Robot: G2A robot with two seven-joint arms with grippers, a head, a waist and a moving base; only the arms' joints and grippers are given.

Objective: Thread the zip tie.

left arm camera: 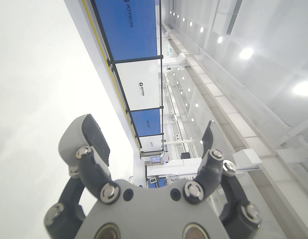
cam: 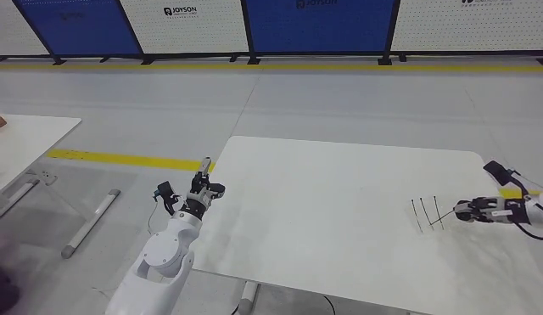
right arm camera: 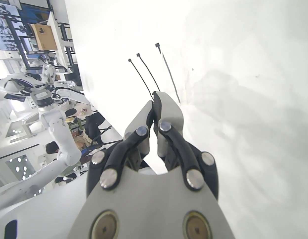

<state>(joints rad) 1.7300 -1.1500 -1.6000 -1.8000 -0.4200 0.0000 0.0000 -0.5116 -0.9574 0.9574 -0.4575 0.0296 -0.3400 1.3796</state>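
the right gripper [cam: 462, 210] was moving above the right edge of the counter [cam: 339, 213], its fingers pressed together on the tail of a zip tie [right arm camera: 147, 71]; holding the thin end was probably meant to leave the head free and let the tip be steered; a second strap [right arm camera: 141, 80] ran to the same fingertips, and i could not tell whether it was pinched too; a third tie [right arm camera: 171, 79] lay just beside them, apart from the fingers; all three lay near the counter's right edge, long axes running roughly near to far, heads at the far ends, tails toward the near side; the left gripper [cam: 204, 182] hung at the counter's left edge, well apart, fingers spread and holding nothing, likely placed to take the head for threading
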